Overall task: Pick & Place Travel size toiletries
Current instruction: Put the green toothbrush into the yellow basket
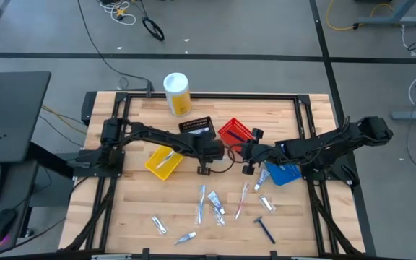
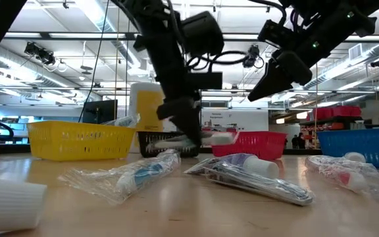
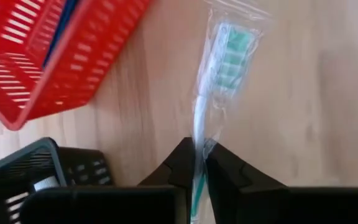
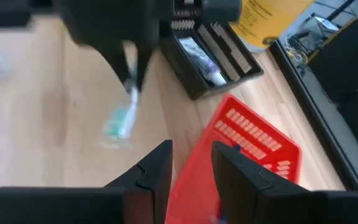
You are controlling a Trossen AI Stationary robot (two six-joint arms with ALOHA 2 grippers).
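My left gripper (image 1: 204,166) is shut on a toothbrush (image 3: 219,68) with a white and green head in a clear wrapper. It hovers over the table near the black basket (image 1: 197,128) and the red basket (image 1: 235,132). My right gripper (image 4: 191,165) is open and holds nothing. It hangs above the near rim of the red basket (image 4: 247,143), raised clear of the table (image 2: 275,72). Several more wrapped tubes, brushes and a dark blue razor (image 1: 266,230) lie flat on the wood toward the near edge. My left gripper pinches the toothbrush's handle (image 3: 197,146) through its wrapper between the two fingers, coming from above and pointing down. The head end (image 3: 229,50) sticks out past the fingertips. The brush is lifted clear of the table and sticks out about level (image 2: 219,138).
A yellow basket (image 1: 163,162) sits under my left arm and a blue basket (image 1: 284,173) under my right arm. The black basket holds some items (image 4: 207,59). A white-and-yellow canister (image 1: 177,94) stands at the far edge. The two grippers are close together mid-table.
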